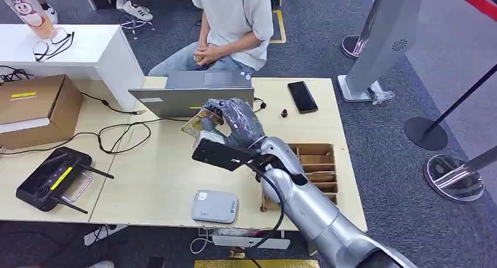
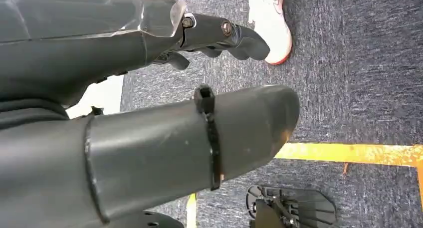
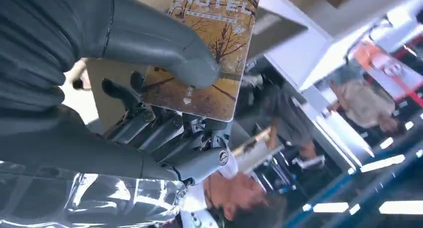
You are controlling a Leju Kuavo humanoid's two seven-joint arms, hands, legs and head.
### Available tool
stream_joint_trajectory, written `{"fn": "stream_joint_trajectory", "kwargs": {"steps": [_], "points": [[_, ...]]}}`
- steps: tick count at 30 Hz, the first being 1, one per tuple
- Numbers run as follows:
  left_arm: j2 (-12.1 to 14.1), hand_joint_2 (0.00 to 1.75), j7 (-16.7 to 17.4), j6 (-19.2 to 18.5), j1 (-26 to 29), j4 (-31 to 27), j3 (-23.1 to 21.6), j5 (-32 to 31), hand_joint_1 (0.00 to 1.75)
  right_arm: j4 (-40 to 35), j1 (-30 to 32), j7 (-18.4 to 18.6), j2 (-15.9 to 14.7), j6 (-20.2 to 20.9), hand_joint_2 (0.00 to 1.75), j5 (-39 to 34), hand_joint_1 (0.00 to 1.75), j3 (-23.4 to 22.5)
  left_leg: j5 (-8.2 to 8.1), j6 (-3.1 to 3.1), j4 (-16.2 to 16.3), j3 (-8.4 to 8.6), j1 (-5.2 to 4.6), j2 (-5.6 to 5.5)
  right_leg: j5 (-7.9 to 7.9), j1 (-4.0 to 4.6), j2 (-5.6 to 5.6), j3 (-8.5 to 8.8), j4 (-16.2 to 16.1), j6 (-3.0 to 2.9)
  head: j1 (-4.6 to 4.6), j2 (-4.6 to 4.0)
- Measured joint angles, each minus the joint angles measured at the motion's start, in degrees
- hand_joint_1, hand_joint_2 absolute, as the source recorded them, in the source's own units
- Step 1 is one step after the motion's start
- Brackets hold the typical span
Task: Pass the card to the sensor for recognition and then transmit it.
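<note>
Above the middle of the pale table [image 1: 146, 180], just near of the laptop [image 1: 190, 95], my right hand [image 1: 231, 124] holds the card [image 1: 196, 124] raised, thumb pressed on its printed face and fingers [image 3: 164, 133] curled behind it. Seen from the right wrist, the card [image 3: 209, 53] shows an autumn-tree print and the word "MOTEL". The grey sensor [image 1: 215, 206] lies flat at the near edge of the table, well apart from the card and nearer to me. A person [image 1: 231, 21] sits at the far side, hands clasped. My left hand [image 2: 164, 88] hangs over the dark carpet with nothing in it, thumb and fingers apart.

By my reading, the card has already been presented to the sensor: the handover is in hand. My next move calls for holding the card out across the laptop to the seated person, the pinch kept firm so it does not slip. To the right sits a brown compartment tray [image 1: 316, 162]; a phone [image 1: 302, 96] lies at the far right.
</note>
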Motion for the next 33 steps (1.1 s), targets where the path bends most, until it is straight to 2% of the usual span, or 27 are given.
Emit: {"fn": "stream_joint_trajectory", "kwargs": {"steps": [8,16,20,23,28,33], "points": [[0.13,0.0,-0.37,-0.35,0.0,0.0,0.0,0.04,0.0,-3.19,0.48,-1.31,0.0,-8.81,1.75,7.17,1.75,-1.53,0.0,0.0,0.0,0.0,0.0,0.0,0.0,0.0,0.01,0.01,0.0,0.0,0.0,0.0],[0.31,0.0,-0.87,-0.39,0.06,0.0,0.02,0.24,0.0,-3.32,0.51,-1.79,0.11,-14.76,1.75,12.49,1.75,-1.62,0.0,0.0,0.0,-0.01,0.0,-0.01,0.0,0.0,0.0,0.01,0.0,0.0,0.0,0.0],[0.42,0.0,-0.87,-0.44,0.09,0.0,0.04,0.24,0.0,-2.53,0.24,-1.46,0.55,-21.43,1.75,20.4,1.75,-1.59,0.0,0.0,0.0,-0.01,0.0,-0.01,0.0,0.0,0.0,0.01,0.0,0.0,0.0,0.0],[0.44,0.0,-0.87,-0.5,0.1,0.0,0.04,0.22,0.0,-1.49,-0.2,-0.66,0.87,-24.58,1.75,24.89,1.75,-1.57,0.0,0.0,0.0,-0.01,0.0,-0.01,0.0,0.0,0.0,0.01,0.01,0.0,0.0,0.0],[0.44,0.0,-0.87,-0.59,0.11,0.0,0.04,-0.15,0.0,1.75,-1.61,0.66,1.88,-27.95,1.75,31.08,1.75,-1.57,0.0,0.0,0.0,-0.01,0.0,0.0,0.0,0.0,0.0,0.01,0.01,0.0,0.02,0.0],[0.44,0.0,-0.87,-0.59,0.1,0.0,0.04,-0.33,0.0,5.92,-3.83,2.62,2.78,-29.33,1.75,37.04,1.75,-1.55,0.0,0.0,0.0,-0.01,0.0,0.0,0.0,0.0,0.0,0.02,0.02,0.0,0.0,0.0]]}}
